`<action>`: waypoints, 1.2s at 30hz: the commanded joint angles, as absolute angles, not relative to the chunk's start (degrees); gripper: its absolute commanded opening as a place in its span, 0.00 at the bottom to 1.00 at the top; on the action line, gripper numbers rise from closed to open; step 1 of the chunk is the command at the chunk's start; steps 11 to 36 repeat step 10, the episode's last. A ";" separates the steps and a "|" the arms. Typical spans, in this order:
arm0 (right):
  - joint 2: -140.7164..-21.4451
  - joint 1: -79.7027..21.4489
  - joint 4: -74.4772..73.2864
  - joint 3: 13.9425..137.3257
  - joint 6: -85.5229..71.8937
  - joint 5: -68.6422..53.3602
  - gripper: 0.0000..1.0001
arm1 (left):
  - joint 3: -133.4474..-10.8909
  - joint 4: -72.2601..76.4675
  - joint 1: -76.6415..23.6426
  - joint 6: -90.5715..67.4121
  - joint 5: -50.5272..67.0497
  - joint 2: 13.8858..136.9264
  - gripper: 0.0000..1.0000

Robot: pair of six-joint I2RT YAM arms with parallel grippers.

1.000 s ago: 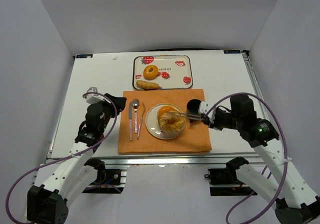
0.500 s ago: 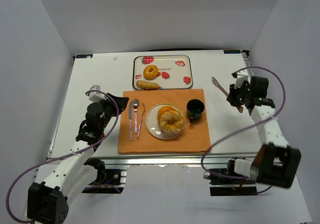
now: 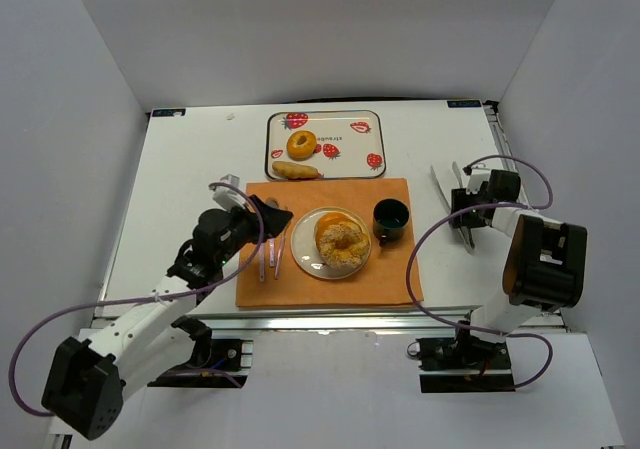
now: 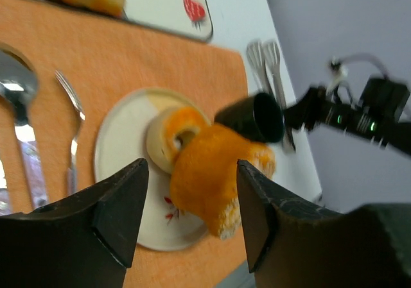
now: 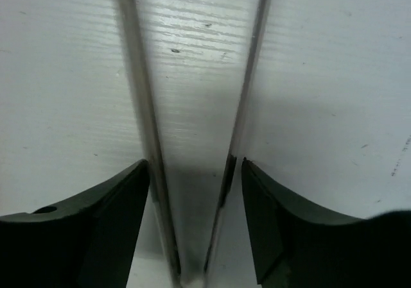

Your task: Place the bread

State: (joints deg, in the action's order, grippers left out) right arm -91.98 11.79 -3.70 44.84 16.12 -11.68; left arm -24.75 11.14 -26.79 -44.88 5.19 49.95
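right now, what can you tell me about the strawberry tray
The tray is white, rectangular with rounded corners and a dark rim, printed with red strawberries. It lies flat on the table at the far side, just behind the orange mat. A ring doughnut sits in it, a long roll along its near edge.

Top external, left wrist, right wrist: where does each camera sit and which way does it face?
Top external: above and behind the bases, looking down on the table; left arm and right arm in view.
Left wrist: on the left arm, looking obliquely across the plate and bread toward the cup; its open jaws frame the bottom.
Right wrist: close above the table, facing down at the tongs lying between its jaws.
Shared: top external and left wrist both show plate, bread, cup, tongs.
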 commanded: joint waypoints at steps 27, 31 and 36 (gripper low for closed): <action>-78.58 11.34 -15.38 54.22 28.56 -17.65 0.90 | -30.67 9.14 -36.91 -29.20 4.30 56.07 0.75; -78.58 11.34 -15.38 54.22 28.56 -17.65 0.90 | -30.67 9.14 -36.91 -29.20 4.30 56.07 0.75; -78.58 11.34 -15.38 54.22 28.56 -17.65 0.90 | -30.67 9.14 -36.91 -29.20 4.30 56.07 0.75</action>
